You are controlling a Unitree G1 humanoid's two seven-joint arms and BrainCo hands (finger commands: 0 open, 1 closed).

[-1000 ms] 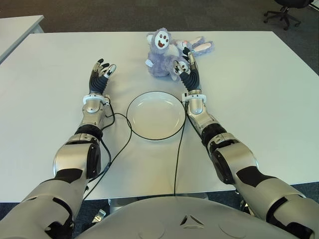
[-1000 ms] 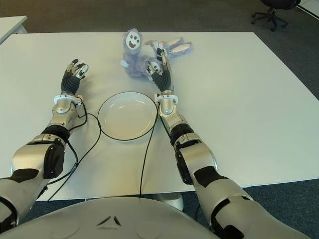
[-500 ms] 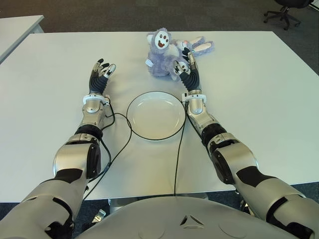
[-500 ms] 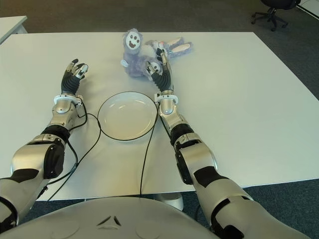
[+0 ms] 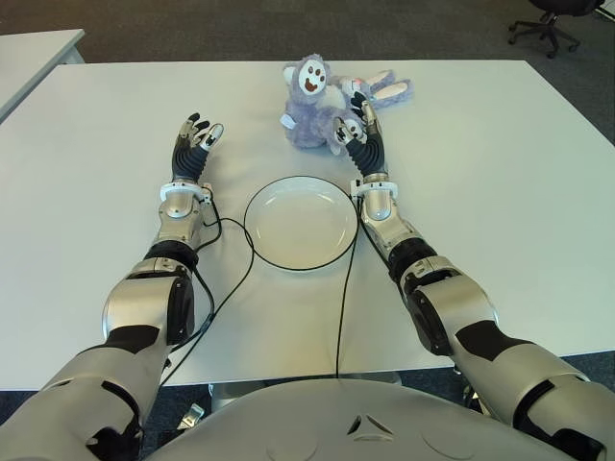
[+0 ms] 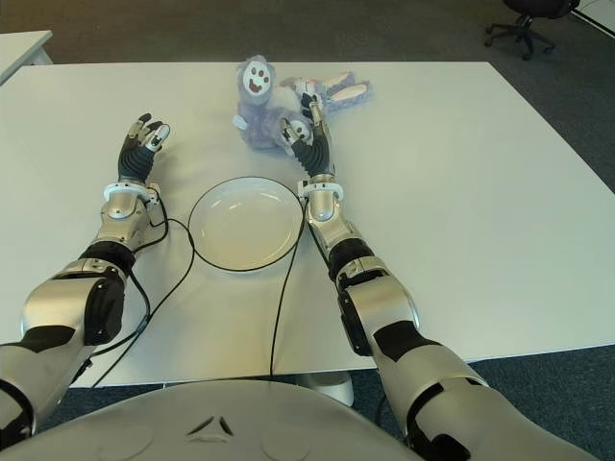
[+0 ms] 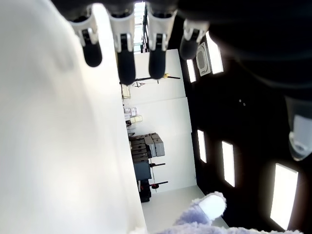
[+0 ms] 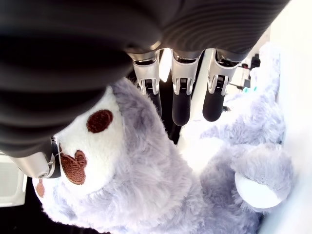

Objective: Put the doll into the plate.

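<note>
White worktop (image 5: 500, 173) fills my view, with a dark floor and an office chair (image 5: 550, 21) beyond. I see the purple doll (image 5: 312, 104) sitting at the far side, past the empty plate (image 5: 301, 222). My right robot hand (image 5: 357, 125) is against the doll's side, fingers (image 8: 181, 100) extended, gripping nothing. My left robot hand (image 5: 192, 144) shows left of the plate, fingers loosely spread.
</note>
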